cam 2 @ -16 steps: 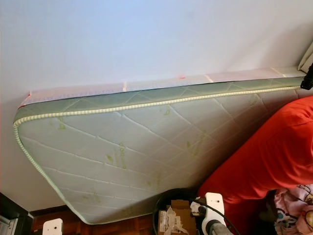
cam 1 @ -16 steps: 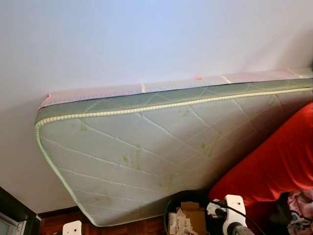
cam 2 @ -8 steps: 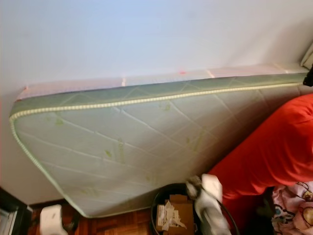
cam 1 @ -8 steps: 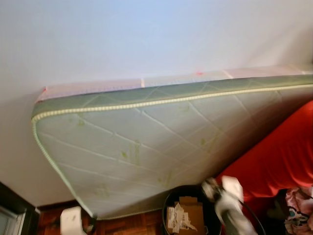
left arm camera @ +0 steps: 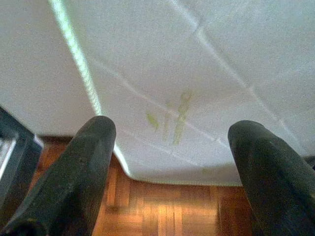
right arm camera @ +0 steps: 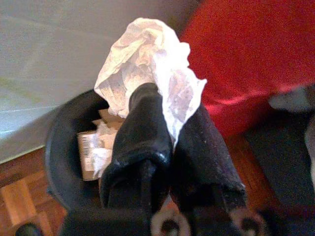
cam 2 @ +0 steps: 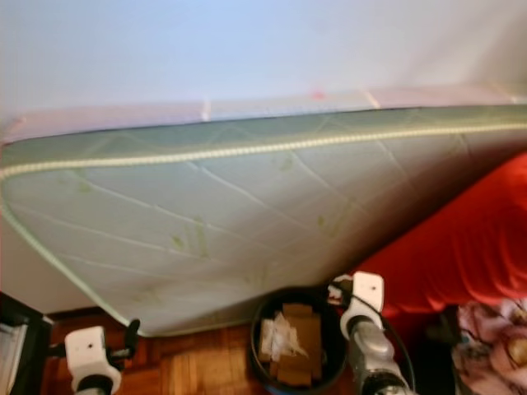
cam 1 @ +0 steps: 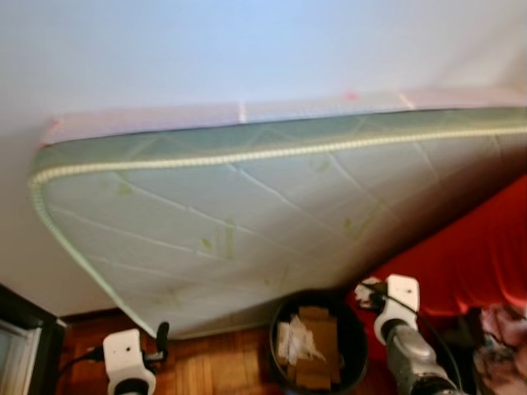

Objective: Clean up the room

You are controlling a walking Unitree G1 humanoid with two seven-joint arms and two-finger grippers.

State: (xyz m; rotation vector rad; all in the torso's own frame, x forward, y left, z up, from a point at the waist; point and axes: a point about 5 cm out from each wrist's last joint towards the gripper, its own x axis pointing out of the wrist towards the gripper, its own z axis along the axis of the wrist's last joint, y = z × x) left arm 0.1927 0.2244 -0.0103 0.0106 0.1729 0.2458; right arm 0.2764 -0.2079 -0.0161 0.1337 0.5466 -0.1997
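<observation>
Your right gripper (right arm camera: 165, 123) pinches a crumpled tissue (right arm camera: 147, 64), light, soft and easily torn; the black bin (right arm camera: 64, 142) sits just below. Left gripper (left arm camera: 167, 162) hangs spread.

Mattress (cam 1: 247, 222): quilted cloth, matt, with corded piping along its edge. Floor (left arm camera: 162, 211): wood parquet, slight sheen. Bin (right arm camera: 64, 147): black, smooth, apparently plastic; holds cardboard (cam 1: 317, 346) and paper scraps. Right gripper (right arm camera: 165, 123): matt black fingers clamped on crumpled white paper (right arm camera: 147, 64). Red cover (cam 1: 478, 255): cloth.
</observation>
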